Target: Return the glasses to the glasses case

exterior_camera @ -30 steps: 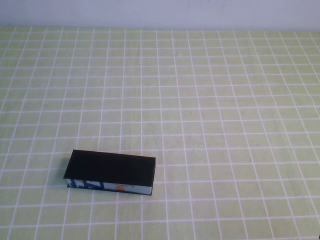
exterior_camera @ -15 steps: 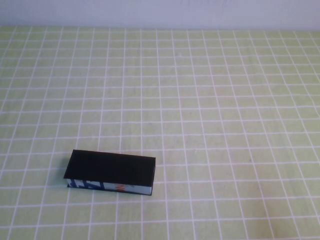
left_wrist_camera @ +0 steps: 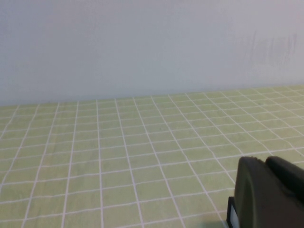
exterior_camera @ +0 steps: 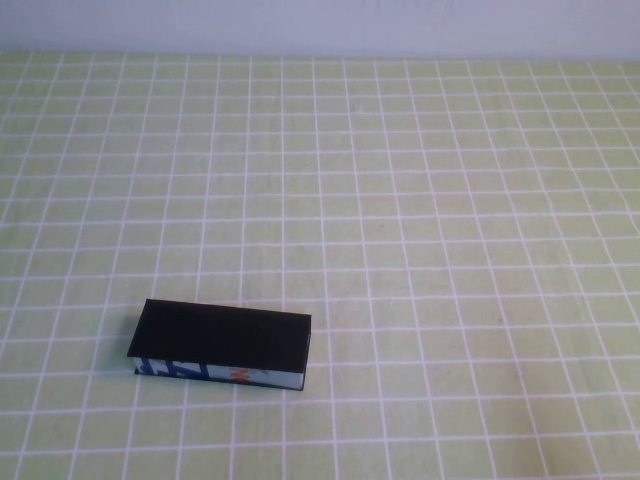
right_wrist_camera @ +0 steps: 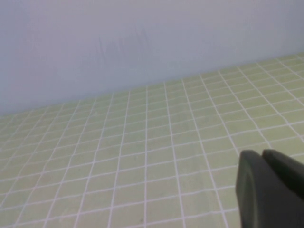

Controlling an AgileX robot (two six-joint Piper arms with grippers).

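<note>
high view first: seeing the glasses case lying flat on the green checked tablecloth, lid down and sitting closed, matte black top facing up. showing its printed front edge toward the camera, blue and white with a bit of orange near the middle. sitting a little skewed to the white grid lines, in the near left part of the cloth, with a pale wall running along the far edge. not catching either arm here, so not placing the case against either gripper from this one.

left wrist view: looking out low over the same checked cloth toward the wall. picking up the left gripper as a dark blocky shape poking into the corner, hanging well above the cloth. seeing its two fingers pressing together with only a thin seam between them, so calling it closed and holding nothing. grid squares and wall lying ahead of it, plus the end of the case partly hidden behind the gripper.

right wrist view: pretty much the mirror of that. spotting the right gripper as the same sort of dark shape in the corner, hovering over the cloth, jaws sitting fully closed and gripping nothing. just green squares stretching out in front of it up to the wall.
</note>
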